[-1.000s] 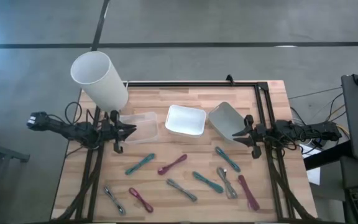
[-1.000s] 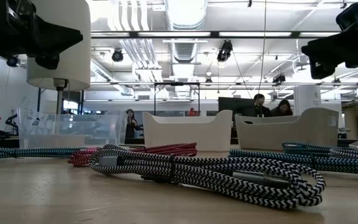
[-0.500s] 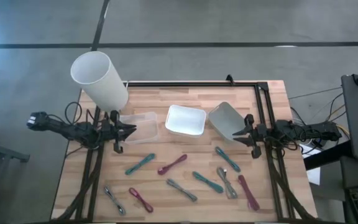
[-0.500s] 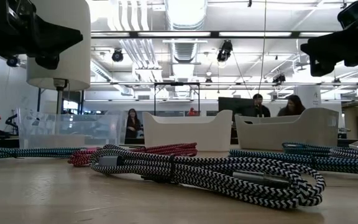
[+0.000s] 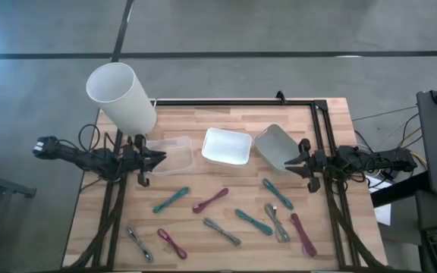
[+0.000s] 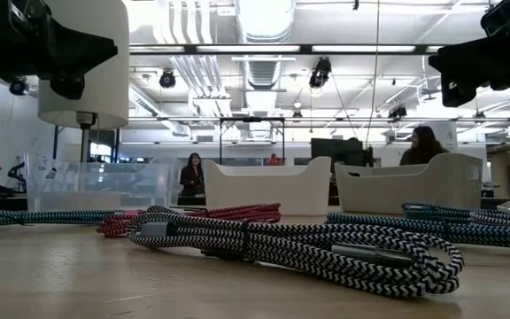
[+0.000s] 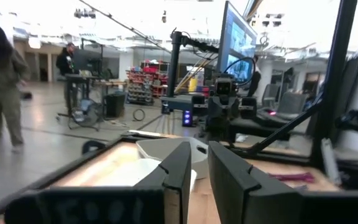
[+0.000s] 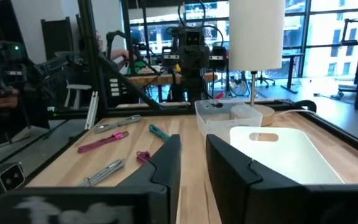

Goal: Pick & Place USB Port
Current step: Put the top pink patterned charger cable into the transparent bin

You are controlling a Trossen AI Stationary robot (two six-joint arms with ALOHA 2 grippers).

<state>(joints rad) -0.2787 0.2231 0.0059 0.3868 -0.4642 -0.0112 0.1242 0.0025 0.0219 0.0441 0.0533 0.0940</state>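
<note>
Braided cables, teal [image 5: 171, 199], magenta [image 5: 210, 200], grey [image 5: 222, 231] and the rest, all lie loose on the wooden table [image 5: 226, 121], while the clear bin [image 5: 170, 155], the white bin [image 5: 227, 146] and the grey bin [image 5: 277, 147] look empty from above, so I judge nothing has been placed yet. The left gripper [image 5: 158, 159] hangs level by the clear bin and the right gripper [image 5: 293, 164] level by the grey bin. Each holds nothing, its fingers a narrow slot apart.

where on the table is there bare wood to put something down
Bare wood: the back strip behind the white bin, and the front left corner beside the grey cable. Crowded: the front middle and right, around the teal cable and pink cable.
</note>
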